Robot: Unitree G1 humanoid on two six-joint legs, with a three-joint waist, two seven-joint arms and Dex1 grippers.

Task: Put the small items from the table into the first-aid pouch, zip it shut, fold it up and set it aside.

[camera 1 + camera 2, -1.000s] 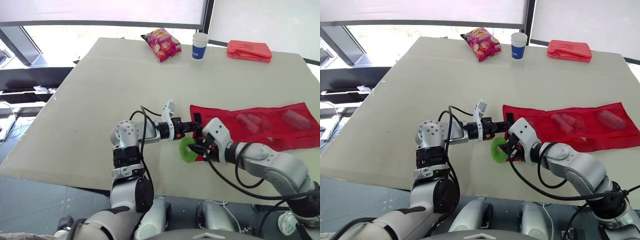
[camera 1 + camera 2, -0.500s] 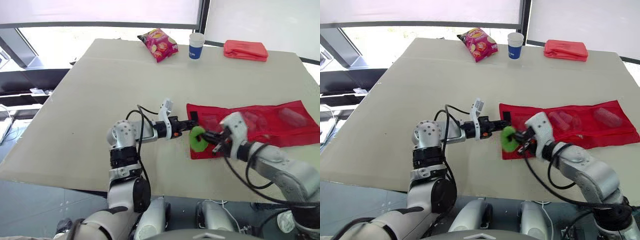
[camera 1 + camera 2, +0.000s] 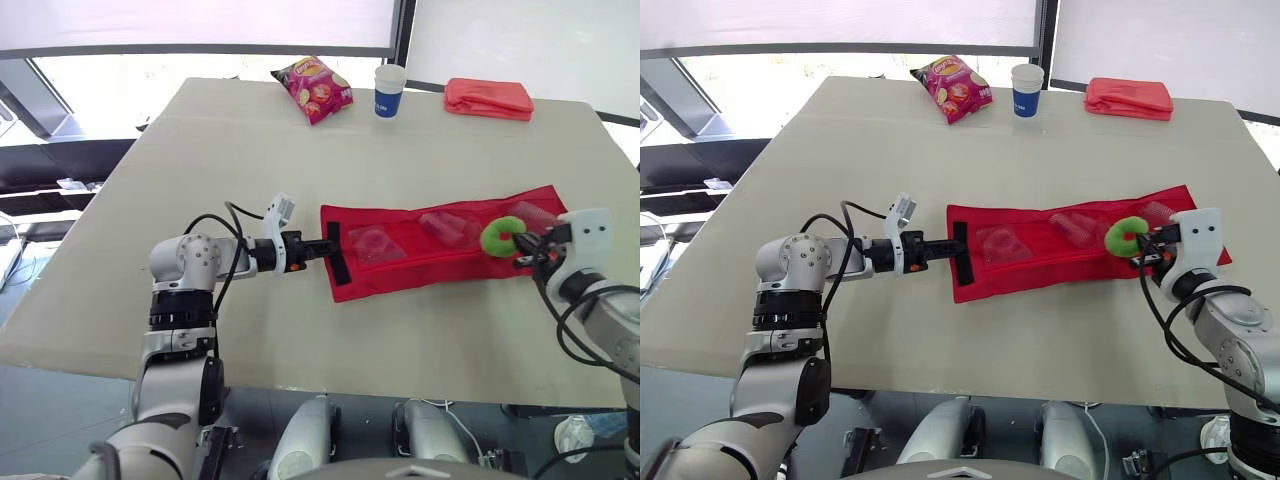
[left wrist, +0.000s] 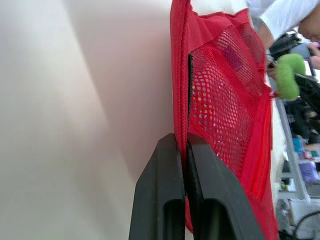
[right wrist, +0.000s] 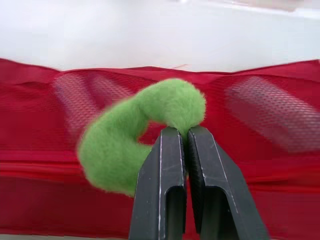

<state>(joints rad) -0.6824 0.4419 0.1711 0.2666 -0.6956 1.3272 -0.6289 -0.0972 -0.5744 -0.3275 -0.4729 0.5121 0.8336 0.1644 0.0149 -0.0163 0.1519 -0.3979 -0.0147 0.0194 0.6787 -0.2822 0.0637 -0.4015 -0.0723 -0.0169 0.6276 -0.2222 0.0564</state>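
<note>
The red first-aid pouch [image 3: 430,262] lies unfolded across the table, and small items show through its mesh pockets [image 3: 377,241]. My left gripper [image 3: 326,247] is shut on the pouch's left end, at a black strip along its edge. In the left wrist view its fingers [image 4: 165,165] pinch the red mesh fabric [image 4: 225,100]. At the pouch's right end my right gripper [image 3: 519,244] is shut on a fuzzy green ring [image 3: 498,236]. The right wrist view shows that green ring [image 5: 125,140] clamped just above the red fabric [image 5: 50,200].
At the table's far edge lie a chip bag [image 3: 313,88], a blue and white paper cup [image 3: 388,90] and a folded light-red cloth [image 3: 488,98]. Bare tabletop [image 3: 230,160] stretches to the left of and beyond the pouch. The near table edge runs just below the pouch.
My right gripper has carried the green ring along the pouch from its left end to its right end. The left gripper kept its hold on the left end. The camera view has shifted.
</note>
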